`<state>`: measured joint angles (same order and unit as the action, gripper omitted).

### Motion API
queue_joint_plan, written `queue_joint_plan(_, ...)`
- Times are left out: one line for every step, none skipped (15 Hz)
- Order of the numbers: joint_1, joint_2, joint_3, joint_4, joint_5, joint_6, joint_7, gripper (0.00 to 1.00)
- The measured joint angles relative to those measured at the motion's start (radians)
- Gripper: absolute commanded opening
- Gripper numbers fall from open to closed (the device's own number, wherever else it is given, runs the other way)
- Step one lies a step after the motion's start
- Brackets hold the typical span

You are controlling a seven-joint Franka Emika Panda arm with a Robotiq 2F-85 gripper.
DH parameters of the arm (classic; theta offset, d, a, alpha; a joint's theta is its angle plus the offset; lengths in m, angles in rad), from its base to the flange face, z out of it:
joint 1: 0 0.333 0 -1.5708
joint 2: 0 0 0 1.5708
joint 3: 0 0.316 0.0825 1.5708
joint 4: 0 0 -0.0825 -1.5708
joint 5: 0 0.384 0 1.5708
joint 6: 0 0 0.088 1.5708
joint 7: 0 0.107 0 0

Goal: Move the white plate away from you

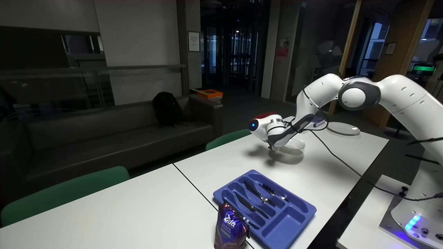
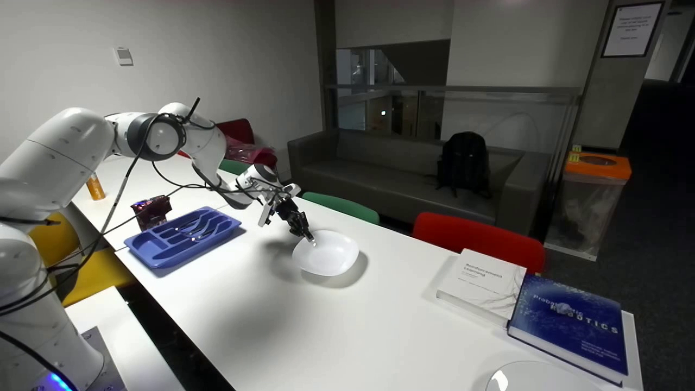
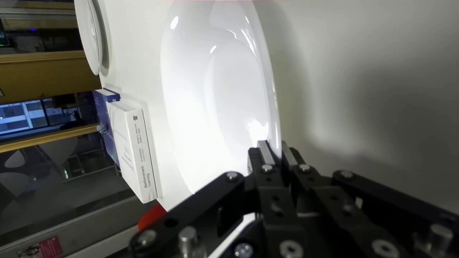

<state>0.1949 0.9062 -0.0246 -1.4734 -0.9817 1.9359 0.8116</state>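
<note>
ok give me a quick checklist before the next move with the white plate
1. Fingers on either side of the rim of the white plate: ok, seen in the wrist view.
2. Grip firm enough: cannot tell, the pictures show no force.
3. White plate fully off the table: cannot tell, its underside is hidden.
4. White plate apart from the blue tray: ok in both exterior views.
5. White plate apart from the white book and blue book: ok in an exterior view.
6. Right dish gripped: ok, the flatter plate lies apart.
</note>
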Motion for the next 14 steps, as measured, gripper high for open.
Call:
queue_joint_plan(0.000, 0.004, 0.000, 0.004, 0.000, 0.000, 0.000, 0.02)
queue_joint_plan(0.000, 0.007, 0.000, 0.008, 0.000, 0.000, -0.001, 0.02)
queue_joint_plan(0.000, 0.011, 0.000, 0.013, 0.002, -0.003, -0.002, 0.02)
queue_joint_plan(0.000, 0.016, 0.000, 0.021, 0.005, -0.009, -0.003, 0.02)
queue_joint_plan(0.000, 0.024, 0.000, 0.031, 0.010, -0.015, -0.006, 0.02)
queue_joint_plan(0.000, 0.031, -0.001, 0.040, 0.017, -0.021, -0.010, 0.02)
queue_joint_plan(0.000, 0.038, -0.001, 0.049, 0.023, -0.028, -0.017, 0.02)
queue_joint_plan(0.000, 0.046, -0.001, 0.061, 0.030, -0.037, -0.026, 0.02)
queue_joint_plan(0.000, 0.055, -0.001, 0.073, 0.036, -0.045, -0.037, 0.02)
queue_joint_plan(0.000, 0.063, -0.001, 0.084, 0.041, -0.049, -0.046, 0.02)
queue_joint_plan(0.000, 0.070, -0.002, 0.095, 0.047, -0.051, -0.055, 0.02)
queue_joint_plan(0.001, 0.078, -0.004, 0.107, 0.050, -0.056, -0.064, 0.02)
queue_joint_plan(0.001, 0.084, -0.006, 0.116, 0.052, -0.060, -0.072, 0.02)
queue_joint_plan(0.001, 0.088, -0.007, 0.123, 0.055, -0.062, -0.080, 0.02)
